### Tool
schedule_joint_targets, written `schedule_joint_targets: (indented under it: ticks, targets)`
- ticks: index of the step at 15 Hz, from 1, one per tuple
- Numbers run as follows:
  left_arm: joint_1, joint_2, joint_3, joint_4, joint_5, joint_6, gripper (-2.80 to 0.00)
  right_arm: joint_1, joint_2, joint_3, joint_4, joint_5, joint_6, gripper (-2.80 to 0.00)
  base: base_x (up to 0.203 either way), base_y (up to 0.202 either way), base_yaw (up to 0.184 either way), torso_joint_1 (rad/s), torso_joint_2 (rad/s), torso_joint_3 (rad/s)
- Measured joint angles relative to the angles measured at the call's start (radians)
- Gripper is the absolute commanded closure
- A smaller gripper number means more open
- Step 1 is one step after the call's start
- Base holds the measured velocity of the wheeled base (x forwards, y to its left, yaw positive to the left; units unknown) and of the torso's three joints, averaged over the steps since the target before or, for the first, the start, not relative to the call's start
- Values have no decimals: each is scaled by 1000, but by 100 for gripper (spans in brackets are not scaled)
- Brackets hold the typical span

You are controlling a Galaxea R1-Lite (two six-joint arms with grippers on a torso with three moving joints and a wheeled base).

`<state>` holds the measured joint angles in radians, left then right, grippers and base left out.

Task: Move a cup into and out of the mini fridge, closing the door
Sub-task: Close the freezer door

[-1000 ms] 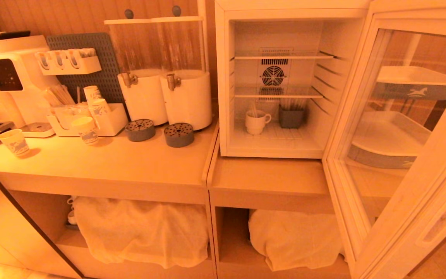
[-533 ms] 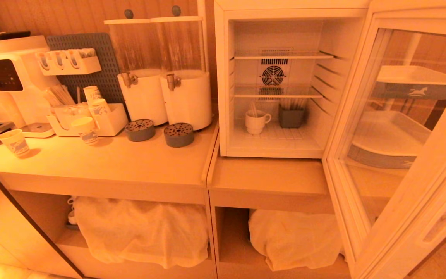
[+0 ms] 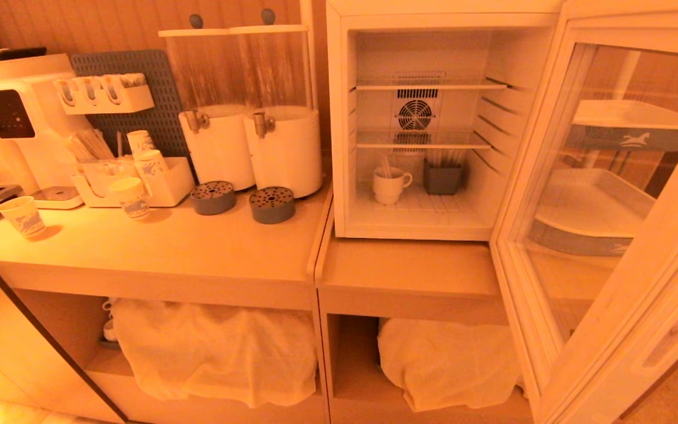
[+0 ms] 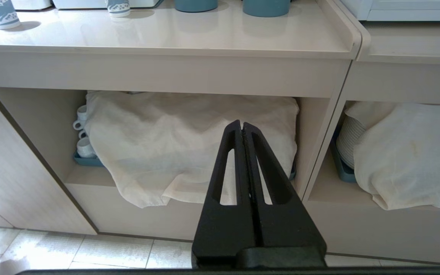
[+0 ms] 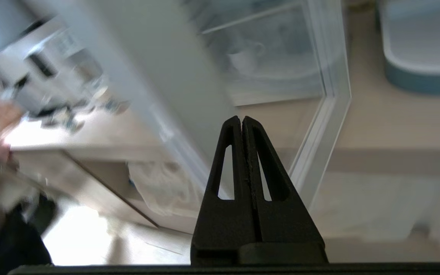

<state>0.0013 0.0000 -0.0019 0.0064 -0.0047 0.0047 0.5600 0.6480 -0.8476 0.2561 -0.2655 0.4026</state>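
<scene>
Cup (image 3: 390, 185) sits on mini fridge (image 3: 339, 118) floor, left side, handle right; door (image 3: 610, 206) open. We see right pincer (image 5: 241, 121) closed, empty, nearer, behind door; left pincer (image 4: 241, 126) closed, parked low.

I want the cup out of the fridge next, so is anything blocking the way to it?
Yes. The right hand, shut, is on the outer side of the open door, whose glass stands between it and the cup. From the front, the mini fridge opening is clear; the grey holder sits beside the cup, not before it.
</scene>
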Motion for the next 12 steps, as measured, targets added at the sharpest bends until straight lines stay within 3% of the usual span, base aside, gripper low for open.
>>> schedule_joint_targets:
  ticks: [3, 5, 7, 9, 12]
  targets:
    - [0, 0, 0, 0, 0, -1, 0, -53, 114, 5, -38, 29, 45, 0, 0, 0, 0, 0, 0, 0]
    - [0, 0, 0, -1, 0, -3, 0, -94, 166, 34, -79, 120, -9, 0, 0, 0, 0, 0, 0, 0]
    - [0, 0, 0, -7, 0, -3, 0, -187, 202, 65, -143, 232, -71, 0, 0, 0, 0, 0, 0, 0]
    - [0, 0, 0, -7, 0, -3, 0, -335, 234, 97, -214, 385, -131, 0, 0, 0, 0, 0, 0, 0]
    - [0, 0, 0, -8, 0, -3, 0, -579, 308, 151, -353, 716, -205, 0, 0, 0, 0, 0, 0, 0]
